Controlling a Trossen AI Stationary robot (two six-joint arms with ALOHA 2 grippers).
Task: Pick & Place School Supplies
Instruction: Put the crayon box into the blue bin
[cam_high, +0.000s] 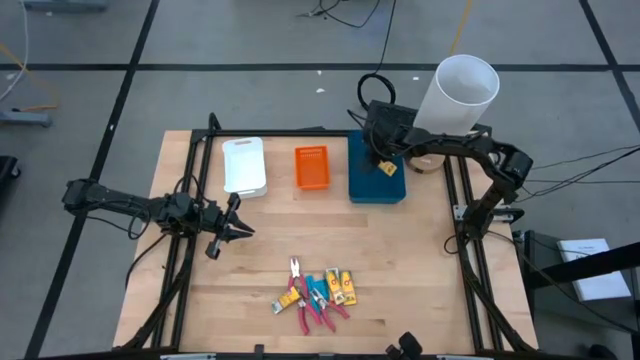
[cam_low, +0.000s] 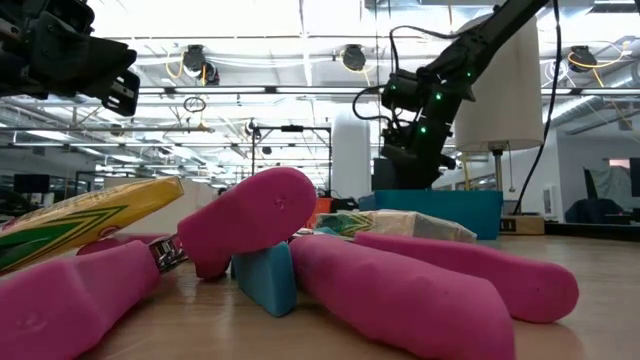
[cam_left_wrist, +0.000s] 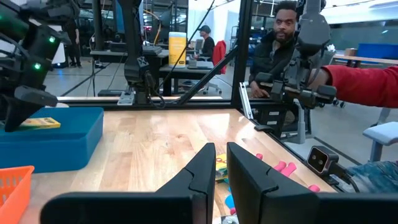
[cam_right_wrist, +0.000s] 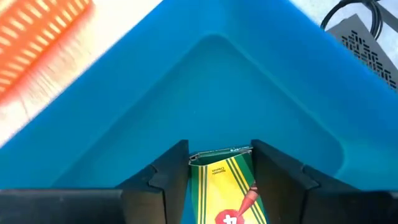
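1. Fingers (cam_right_wrist: 177, 171) of right gripper (cam_right_wrist: 219, 180) in right wrist view clamp a yellow crayon packet (cam_right_wrist: 227, 186) with green stripes between them, one finger touching each side; packet hangs over the inside of the blue tray (cam_right_wrist: 205, 81), near a rounded corner; orange tray (cam_right_wrist: 37, 31) beside it at the edge
2. High view: right gripper (cam_high: 386, 160) over the blue tray (cam_high: 375, 185) at the table's far side, yellow packet (cam_high: 387, 168) at its tip; orange tray (cam_high: 312, 167) just left of blue, white tray (cam_high: 243, 165) further left, all three in a row; left gripper (cam_high: 238, 232) at left-middle of wooden table (cam_high: 420, 260), well apart from the pile, holding nothing; rest of the supplies in a pile near the front edge: pink-handled pliers (cam_high: 318, 312), yellow packets (cam_high: 342, 287), light-blue pieces (cam_high: 318, 288), touching or overlapping
3. Low view: pink plier handles (cam_low: 400, 290) fill the foreground, a light-blue piece (cam_low: 265, 278) wedged between them, a yellow packet (cam_low: 85, 215) leaning at left; right arm reaches down to the blue tray (cam_low: 470, 210) behind
4. Left wrist view: left gripper (cam_left_wrist: 221, 165) fingers (cam_left_wrist: 202, 171) nearly closed, narrow gap, nothing between; pile partly seen past them; blue tray (cam_left_wrist: 53, 140) with yellow packet (cam_left_wrist: 40, 122) over it, right gripper above; a person (cam_left_wrist: 280, 37) beyond the table
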